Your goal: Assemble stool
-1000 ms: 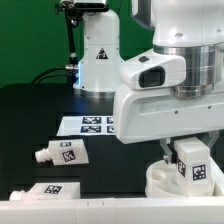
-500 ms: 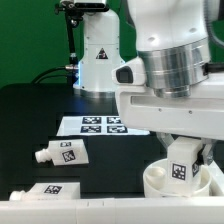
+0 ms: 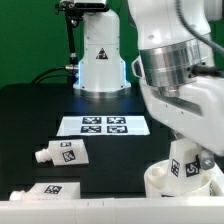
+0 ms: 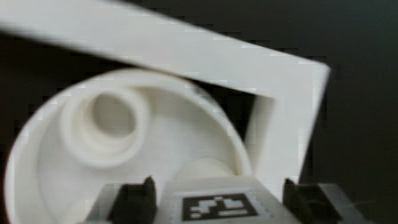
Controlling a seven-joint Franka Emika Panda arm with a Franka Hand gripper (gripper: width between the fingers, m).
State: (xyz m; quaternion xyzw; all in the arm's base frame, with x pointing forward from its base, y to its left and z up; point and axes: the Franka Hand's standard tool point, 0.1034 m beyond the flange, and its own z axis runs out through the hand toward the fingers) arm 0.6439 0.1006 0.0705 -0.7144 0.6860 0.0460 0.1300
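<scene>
The round white stool seat (image 3: 158,181) lies at the front of the exterior view's right. A chunky white leg (image 3: 186,166) with a square tag stands upright on it. My gripper (image 3: 188,158) is shut on this leg from above. In the wrist view the tagged leg (image 4: 222,203) sits between my two dark fingers (image 4: 128,200). Beyond it lies the seat (image 4: 80,150) with a round socket hole (image 4: 111,118). Two more tagged legs lie loose on the black table, one (image 3: 62,153) at the exterior view's left and one (image 3: 50,190) at the front edge.
The marker board (image 3: 104,126) lies flat mid-table. The white robot base (image 3: 100,55) stands behind it with cables to its side. A white angled wall (image 4: 249,70) runs close around the seat's front and right sides. My arm's bulky wrist hangs over the right half.
My wrist has turned and its housing has swung up and toward the exterior view's right. The held leg stays over the seat, shifted only slightly. The loose legs have not moved.
</scene>
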